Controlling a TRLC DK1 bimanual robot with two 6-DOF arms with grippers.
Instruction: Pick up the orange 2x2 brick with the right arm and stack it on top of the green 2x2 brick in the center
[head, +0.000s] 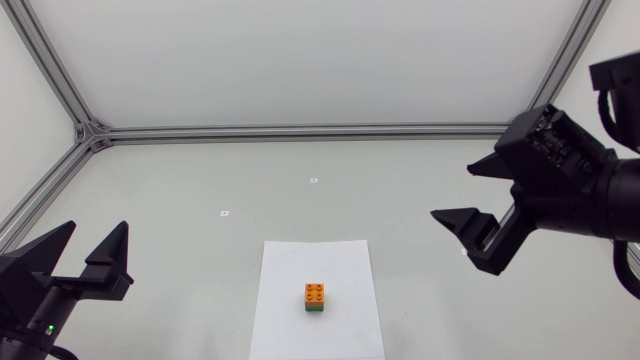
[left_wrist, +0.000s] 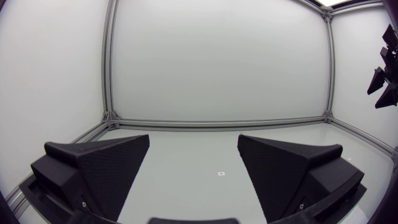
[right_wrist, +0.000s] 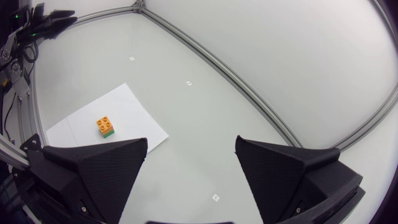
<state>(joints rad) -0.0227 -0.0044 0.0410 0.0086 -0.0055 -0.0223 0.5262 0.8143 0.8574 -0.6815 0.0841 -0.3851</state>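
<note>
From where I stand the job looks all but finished. The small orange 2x2 plastic brick (head: 315, 292) sits squarely on top of the green 2x2 plastic brick (head: 314, 309), studs up. The pair makes one little tower on the white sheet of paper (head: 340, 262) in the middle of the pale grey table (head: 200, 170). In the right wrist view the edges of the two bricks seem to line up, though from here I can't tell whether the orange one is pressed fully home.

The right arm's black wedge-fingered end effector (head: 452, 192) hangs well apart from the stack, up and off to the right side. Its fingers are spread wide with nothing between them. The left end effector (head: 98, 228) rests near the table's left corner, equally wide and holding nothing.

So picking up and placing appear done. What is left, I'd judge, is only for the right arm to settle at rest; the stack itself needs no further touch unless the seating proves loose.
</note>
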